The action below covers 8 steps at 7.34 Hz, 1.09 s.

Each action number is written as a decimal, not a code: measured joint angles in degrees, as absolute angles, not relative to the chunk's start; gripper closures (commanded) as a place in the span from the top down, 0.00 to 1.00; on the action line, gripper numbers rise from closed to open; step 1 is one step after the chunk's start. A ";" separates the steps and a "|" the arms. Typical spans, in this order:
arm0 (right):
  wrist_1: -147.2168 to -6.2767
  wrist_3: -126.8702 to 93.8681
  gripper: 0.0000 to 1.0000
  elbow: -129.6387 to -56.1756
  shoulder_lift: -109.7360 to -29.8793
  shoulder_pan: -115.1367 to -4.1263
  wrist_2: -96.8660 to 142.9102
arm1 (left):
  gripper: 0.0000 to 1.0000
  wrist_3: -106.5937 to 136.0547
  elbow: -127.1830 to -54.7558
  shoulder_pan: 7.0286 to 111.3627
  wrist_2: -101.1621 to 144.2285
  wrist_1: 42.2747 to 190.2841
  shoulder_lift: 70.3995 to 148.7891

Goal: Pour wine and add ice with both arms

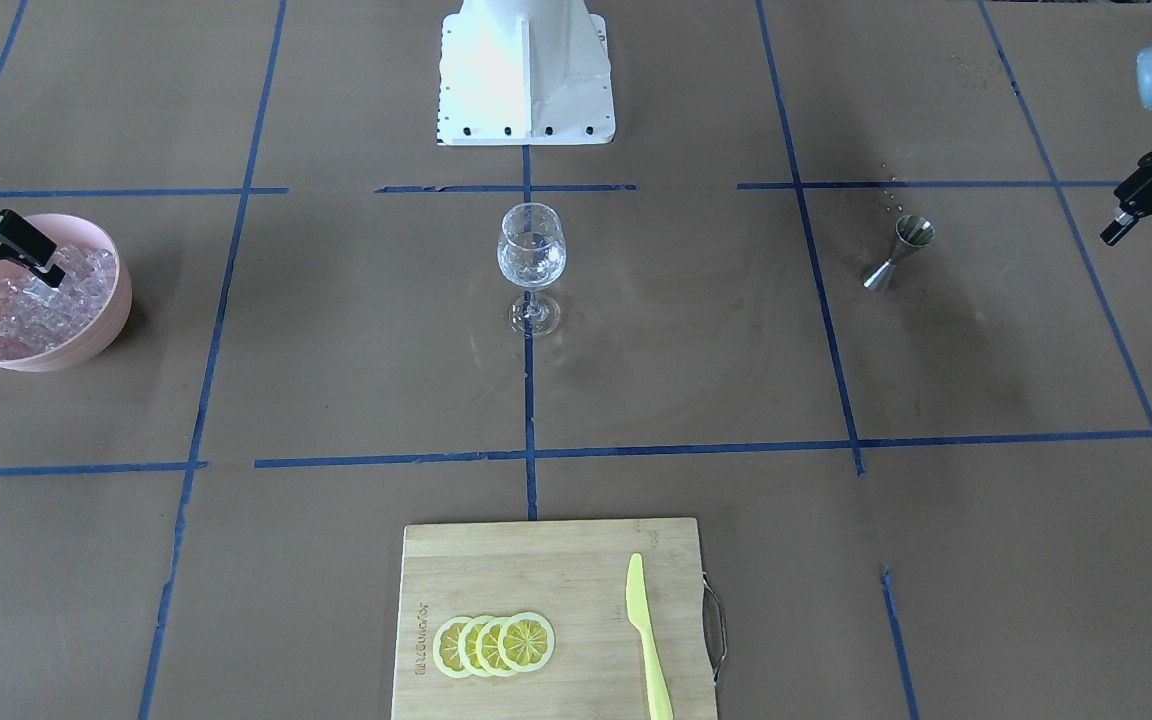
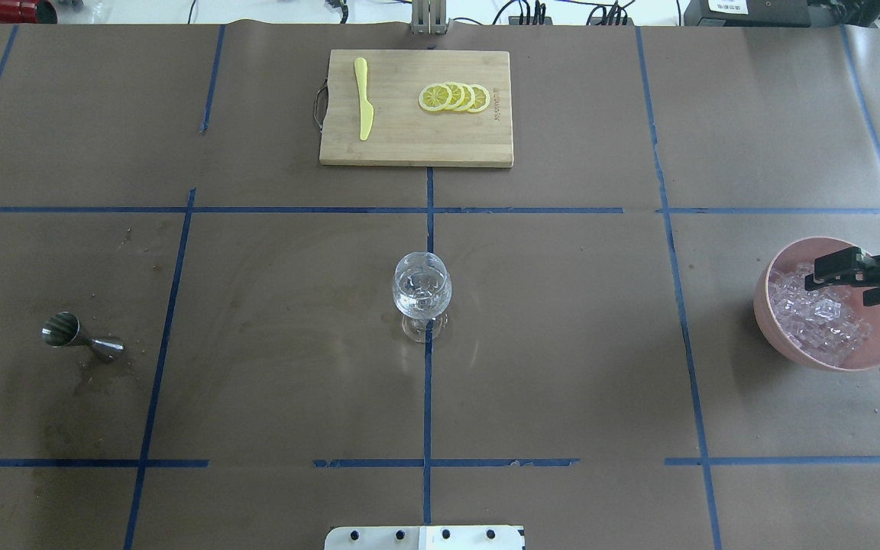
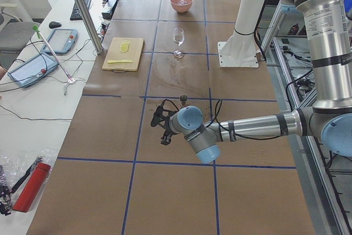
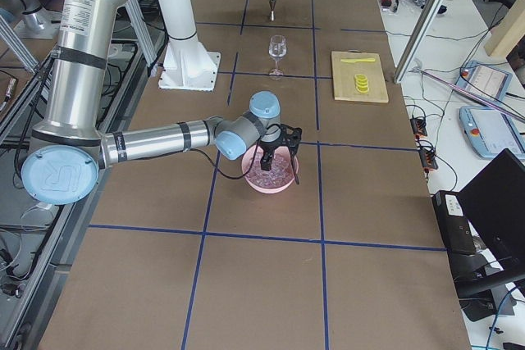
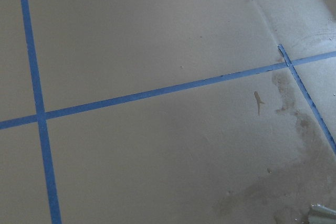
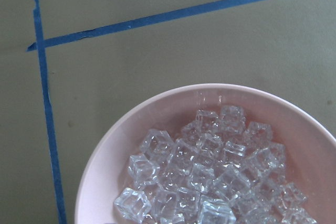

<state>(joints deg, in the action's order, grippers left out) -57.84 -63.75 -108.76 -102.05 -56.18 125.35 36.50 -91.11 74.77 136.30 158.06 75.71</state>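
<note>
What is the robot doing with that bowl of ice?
It looks like it's about to grab some ice. The right claw is open and hangs just over the ice cubes in the pink bowl. The left claw is open and empty, off to the side near the little metal jigger. The wine glass stands upright in the middle of the table.

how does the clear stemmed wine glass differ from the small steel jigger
The clear stemmed wine glass is see-through; the small steel jigger is opaque metal. The glass has a round bowl on a stem; the jigger is two joined cones. The glass stands mid-table, the jigger toward the robot's left. Both stand upright.
</note>
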 measured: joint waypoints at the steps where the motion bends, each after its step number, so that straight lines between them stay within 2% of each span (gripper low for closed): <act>1: -57.07 -67.74 0.89 -108.36 -101.67 -53.99 122.71 | 1.00 38.02 -91.56 74.79 136.30 158.76 75.54; 5: -56.99 -70.74 0.85 -107.36 -101.87 -51.94 118.84 | 1.00 40.55 -91.82 74.84 134.78 161.39 75.09; 7: -57.13 -70.82 0.66 -107.32 -101.94 -51.94 118.56 | 1.00 42.24 -91.87 74.80 132.88 162.22 75.11; 8: -57.18 -70.83 0.66 -107.29 -102.00 -51.94 118.51 | 1.00 42.60 -91.89 74.80 132.60 162.35 75.13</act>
